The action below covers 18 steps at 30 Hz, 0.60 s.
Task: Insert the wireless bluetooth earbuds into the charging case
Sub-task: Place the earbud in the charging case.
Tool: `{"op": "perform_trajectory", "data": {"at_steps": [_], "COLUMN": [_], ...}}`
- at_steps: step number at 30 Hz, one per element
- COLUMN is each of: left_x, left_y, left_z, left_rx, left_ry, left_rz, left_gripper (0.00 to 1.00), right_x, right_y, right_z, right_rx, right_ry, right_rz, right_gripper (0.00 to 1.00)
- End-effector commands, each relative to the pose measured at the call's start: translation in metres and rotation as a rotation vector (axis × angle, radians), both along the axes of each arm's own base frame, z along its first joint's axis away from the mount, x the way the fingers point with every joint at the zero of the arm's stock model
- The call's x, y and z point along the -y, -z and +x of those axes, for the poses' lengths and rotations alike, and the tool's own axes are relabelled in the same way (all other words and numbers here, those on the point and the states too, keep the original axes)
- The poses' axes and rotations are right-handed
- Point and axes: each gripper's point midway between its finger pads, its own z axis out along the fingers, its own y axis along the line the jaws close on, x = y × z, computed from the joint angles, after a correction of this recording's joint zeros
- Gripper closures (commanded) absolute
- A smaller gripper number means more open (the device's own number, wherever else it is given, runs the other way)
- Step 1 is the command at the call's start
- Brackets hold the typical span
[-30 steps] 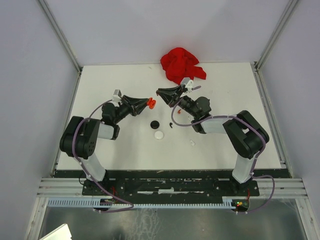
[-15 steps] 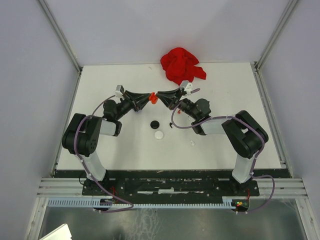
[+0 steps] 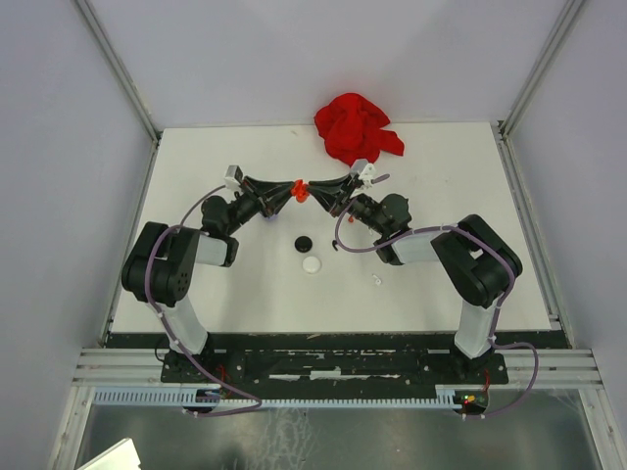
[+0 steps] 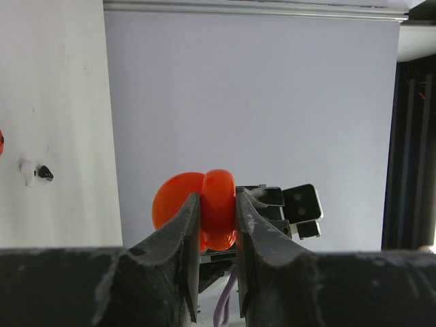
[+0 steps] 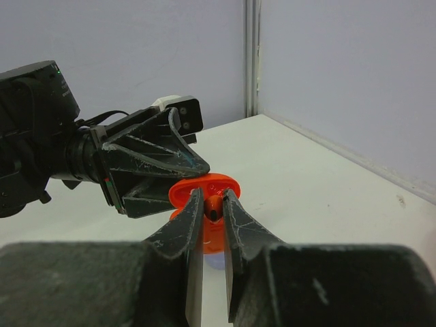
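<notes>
Holding a glossy round orange case (image 4: 178,201) open, the left gripper (image 4: 217,218) is facing the right gripper (image 5: 212,197), itself pinching a tiny red earbud (image 5: 214,207).

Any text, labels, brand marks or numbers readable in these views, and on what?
No readable text in any view.
Orange-red case: plain, no print visible.
Red earbud at the case: too small to tell.
Black disc and white disc: too small to tell.
Red cloth: no mark visible.
</notes>
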Motion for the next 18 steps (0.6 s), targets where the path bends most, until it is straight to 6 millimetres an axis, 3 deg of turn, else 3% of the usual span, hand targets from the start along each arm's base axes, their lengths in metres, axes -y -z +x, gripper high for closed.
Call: {"op": "perform_trajectory", "data": {"at_steps": [1,7,18], "left_x": [0.004,0.004,0.007], "left_y": [-0.010,0.000,-0.004], "left_z": [-0.011,-0.012,-0.015], "left_rx": [0.034,0.016,0.029], "left_ry": [0.044,0.042,0.055], "left_rz": [-0.023,-0.014,-0.013], "left_gripper": [0.97,0.97,0.97], "right_x": [0.000,0.001,-0.001], "right_y": [-0.022,-0.028,-0.023], "right_z": [-0.007,-0.008,-0.007], "right_rx": [0.070,0.083,0.073], "right_ry": [-0.015,-0.014,-0.016], "right_rz": [0.042,0.048,0.043], "right_gripper": [0.98,0.98,0.98]}}
